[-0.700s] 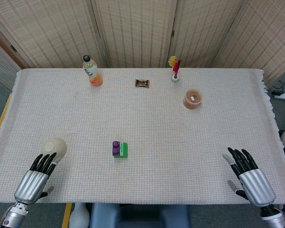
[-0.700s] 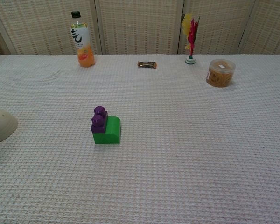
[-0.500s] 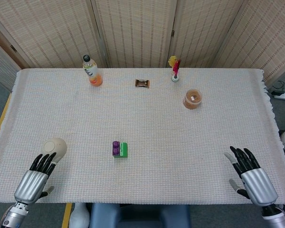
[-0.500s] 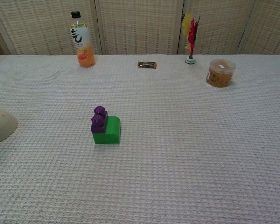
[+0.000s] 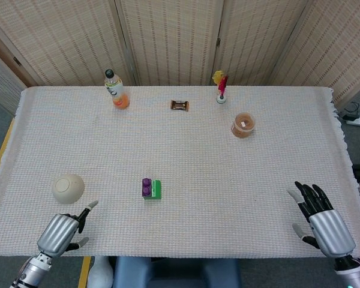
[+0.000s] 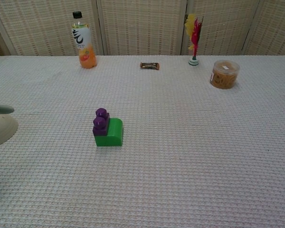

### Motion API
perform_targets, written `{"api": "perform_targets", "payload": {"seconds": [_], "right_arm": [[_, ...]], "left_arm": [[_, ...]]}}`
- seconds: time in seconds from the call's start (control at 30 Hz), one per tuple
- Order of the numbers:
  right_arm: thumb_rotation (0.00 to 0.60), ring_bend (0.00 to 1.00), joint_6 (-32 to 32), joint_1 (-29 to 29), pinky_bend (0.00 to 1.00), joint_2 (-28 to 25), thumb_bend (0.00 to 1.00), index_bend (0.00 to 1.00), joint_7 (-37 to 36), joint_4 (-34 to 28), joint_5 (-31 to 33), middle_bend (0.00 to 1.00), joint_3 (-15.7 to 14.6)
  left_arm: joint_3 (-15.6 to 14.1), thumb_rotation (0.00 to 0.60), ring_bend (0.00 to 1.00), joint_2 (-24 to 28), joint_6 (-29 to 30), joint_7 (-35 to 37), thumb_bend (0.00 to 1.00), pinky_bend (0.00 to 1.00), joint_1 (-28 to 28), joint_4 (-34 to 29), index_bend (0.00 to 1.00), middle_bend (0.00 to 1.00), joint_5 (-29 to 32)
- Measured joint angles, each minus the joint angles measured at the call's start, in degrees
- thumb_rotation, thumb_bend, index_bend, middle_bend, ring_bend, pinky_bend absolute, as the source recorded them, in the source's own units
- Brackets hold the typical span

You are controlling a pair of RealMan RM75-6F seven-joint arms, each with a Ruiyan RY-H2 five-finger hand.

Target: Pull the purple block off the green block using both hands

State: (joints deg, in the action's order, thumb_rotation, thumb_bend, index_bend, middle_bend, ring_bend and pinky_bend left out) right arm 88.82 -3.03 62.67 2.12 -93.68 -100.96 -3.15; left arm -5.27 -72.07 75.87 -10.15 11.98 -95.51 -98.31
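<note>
The purple block (image 5: 146,186) sits on the left half of the green block (image 5: 156,189), near the front middle of the table. In the chest view the purple block (image 6: 100,122) stands upright on the green block (image 6: 113,134), and nothing touches the pair. My left hand (image 5: 63,231) is at the front left edge, well left of the blocks, its thumb stuck out and nothing in it. A grey fingertip (image 6: 2,109) shows at the chest view's left edge. My right hand (image 5: 321,217) is at the front right edge with its fingers spread, holding nothing.
A cream bowl (image 5: 68,188) lies upside down just ahead of my left hand. Along the back stand an orange drink bottle (image 5: 116,90), a small wrapped bar (image 5: 179,105), a red and yellow shuttlecock (image 5: 220,87) and a round tub (image 5: 243,125). Woven screens close off the far side.
My left hand has moved to the right and turned, its thumb now out to the side. The right hand has drifted slightly right. The blocks have not moved.
</note>
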Motion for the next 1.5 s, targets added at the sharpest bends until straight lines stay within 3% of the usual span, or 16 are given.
{"api": "perform_targets", "payload": {"seconds": [0.13,0.43,0.87,1.03,1.23,1.5], "right_arm": [[0.6,0.0,-2.7,-1.0,0.0,0.5,0.36,0.0,0.8,0.1,2.5,0.0,0.8],[0.6,0.0,-3.0,-1.3,0.0,1.2,0.36,0.0,1.6,0.0,5.0,0.0,2.3],[0.6,0.0,-7.2,-3.4,0.0,0.6,0.36,0.0,-1.3,0.3,9.0,0.0,3.8],[0.6,0.0,-7.7,-3.9,0.0,-0.5,0.36,0.0,-4.6,0.6,9.6,0.0,4.0],[0.6,0.0,-7.8,-4.0,0.0,-2.2,0.36,0.0,-8.7,0.8,9.8,0.0,4.0],[0.6,0.0,-6.9,-3.9,0.0,-3.5,0.36,0.0,-11.6,1.2,8.9,0.0,3.6]], "left_arm": [[2.6,0.6,1.0,-1.6,-3.0,-1.7,0.25,1.0,1.5,-3.0,0.09,1.0,5.0],[11.7,0.6,1.0,-7.5,-9.6,-9.9,0.25,1.0,7.4,-7.1,0.1,1.0,22.0],[17.9,0.6,1.0,-18.7,-15.1,-13.7,0.24,1.0,15.5,-5.1,0.13,1.0,41.2],[19.5,0.6,1.0,-23.6,-14.5,-18.1,0.24,1.0,19.0,-3.3,0.16,1.0,47.6],[21.5,0.6,1.0,-29.2,-9.5,-24.7,0.24,1.0,22.9,0.3,0.19,1.0,53.3],[23.0,0.6,1.0,-31.1,-6.5,-27.1,0.24,1.0,25.2,1.3,0.25,1.0,56.8]]}}
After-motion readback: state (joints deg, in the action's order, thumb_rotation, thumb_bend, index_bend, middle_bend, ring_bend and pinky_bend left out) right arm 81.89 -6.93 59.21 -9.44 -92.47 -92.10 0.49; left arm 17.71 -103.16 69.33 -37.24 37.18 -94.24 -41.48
